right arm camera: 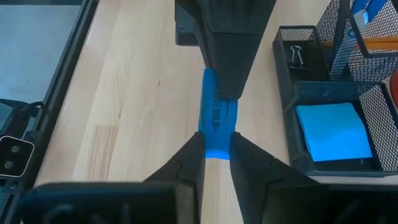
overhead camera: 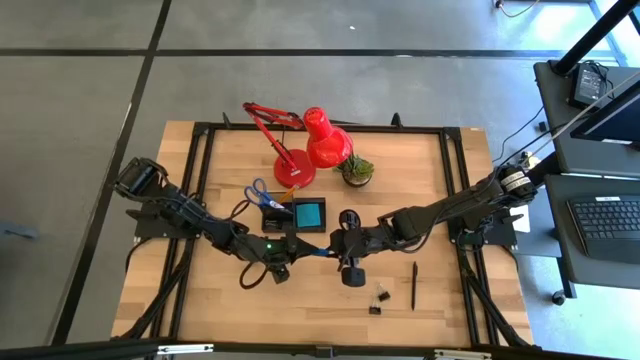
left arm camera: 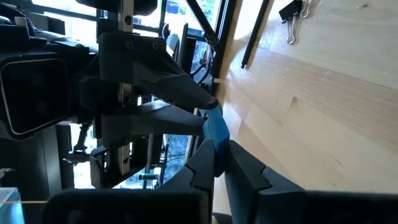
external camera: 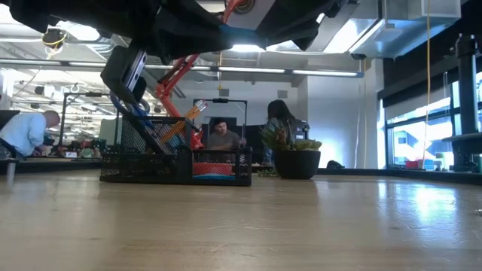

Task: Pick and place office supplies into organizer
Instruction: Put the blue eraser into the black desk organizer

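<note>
The small blue eraser [overhead camera: 318,252] is held in the air between both grippers, in front of the black mesh organizer [overhead camera: 293,214]. My left gripper [overhead camera: 305,251] comes from the table's left and my right gripper [overhead camera: 329,252] from its right; each is shut on one end of the eraser. The blue note pad [right arm camera: 328,129] lies in the organizer's tray. A binder clip [right arm camera: 295,55] sits in another section, and scissors [overhead camera: 260,192] and orange pencils [external camera: 188,114] stand in the tall slots. A black pen [overhead camera: 414,284] and two binder clips [overhead camera: 377,297] lie on the table. My left gripper [left arm camera: 216,163] pinches the eraser's left end [left arm camera: 217,140] between its two fingers, coming level from the table's left, along the eraser. The eraser is lifted clear of the table. My right gripper [right arm camera: 216,146] pinches the eraser's right end [right arm camera: 215,134] between its two fingertips, slanting down from the table's right, along its length. The printed face [right arm camera: 216,112] shows between the two grippers.
The red desk lamp [overhead camera: 310,150] and the small potted plant [overhead camera: 357,170] stand behind the organizer near the far edge. Bare wood lies toward the table's near edge [overhead camera: 300,310]. People sit in the room beyond the table [external camera: 222,135].
</note>
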You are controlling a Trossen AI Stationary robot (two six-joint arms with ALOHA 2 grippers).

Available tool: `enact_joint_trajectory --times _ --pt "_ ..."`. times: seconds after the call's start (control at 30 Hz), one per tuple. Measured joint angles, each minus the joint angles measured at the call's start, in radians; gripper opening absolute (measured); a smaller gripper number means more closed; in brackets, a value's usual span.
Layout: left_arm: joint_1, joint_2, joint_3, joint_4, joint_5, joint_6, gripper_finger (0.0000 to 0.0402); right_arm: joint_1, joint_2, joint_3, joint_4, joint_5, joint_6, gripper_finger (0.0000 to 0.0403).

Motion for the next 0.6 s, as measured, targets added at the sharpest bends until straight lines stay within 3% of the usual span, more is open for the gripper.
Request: enact_joint_trajectory --times 0.17,0.37,0.5,0.6 --pt "0.0 0.0 0.0 0.0 0.0 0.0 0.002 0.0 0.0 0.0 0.0 0.0 -0.001 0.0079" --pt "0.0 0.0 0.0 -0.004 -0.002 -0.026 0.002 0.0 -0.003 0.001 -0.089 0.004 0.016 0.0147" --pt "0.0 0.0 0.0 -0.003 -0.01 -0.166 0.002 0.0 -0.003 0.001 -0.249 0.005 0.023 0.0191" --pt "-0.001 0.0 0.0 -0.003 -0.076 -0.341 0.002 -0.002 -0.003 0.001 -0.323 0.017 0.067 0.0212"
